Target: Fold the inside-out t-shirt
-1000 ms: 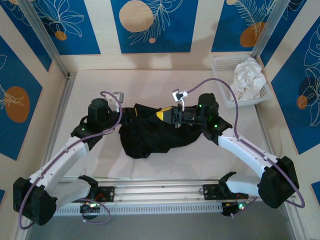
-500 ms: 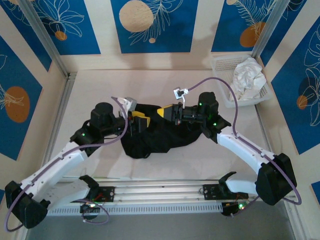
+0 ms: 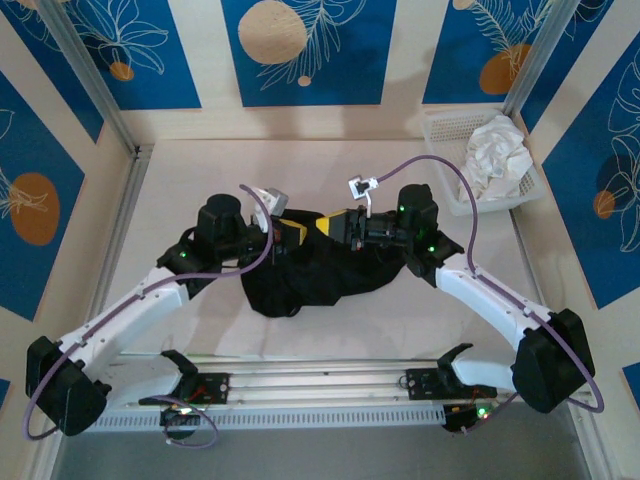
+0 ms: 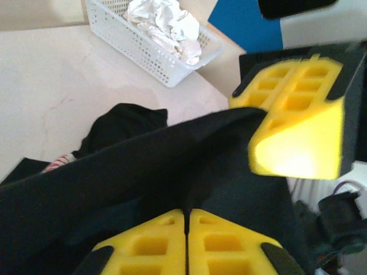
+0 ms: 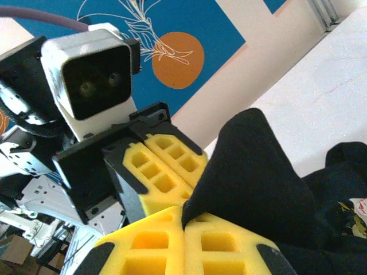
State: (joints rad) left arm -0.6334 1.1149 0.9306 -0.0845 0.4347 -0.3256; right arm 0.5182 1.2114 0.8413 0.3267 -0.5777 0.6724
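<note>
The left claw (image 3: 287, 232) and right claw (image 3: 335, 225) sit close together, tips facing each other, over the far edge of the shirt (image 3: 310, 275). The rest of the black shirt lies in a crumpled heap on the bench (image 3: 200, 170), below and nearward of both claws.

On the left wrist camera the left claw (image 4: 186, 229) is clenched, its yellow pads pressed flat together with the shirt (image 4: 143, 166) running up to their seam. The right claw (image 4: 298, 132) is just beyond and to its right, gripping the same raised fold.

On the right wrist camera the right claw (image 5: 183, 235) is also clenched, and a peak of the shirt (image 5: 258, 166) rises straight out of its pads. The left claw (image 5: 163, 172) is just beside it, touching the cloth.

A basket (image 3: 445, 160) holding white cloth (image 3: 497, 155) stands well apart, far right of the right claw.
</note>
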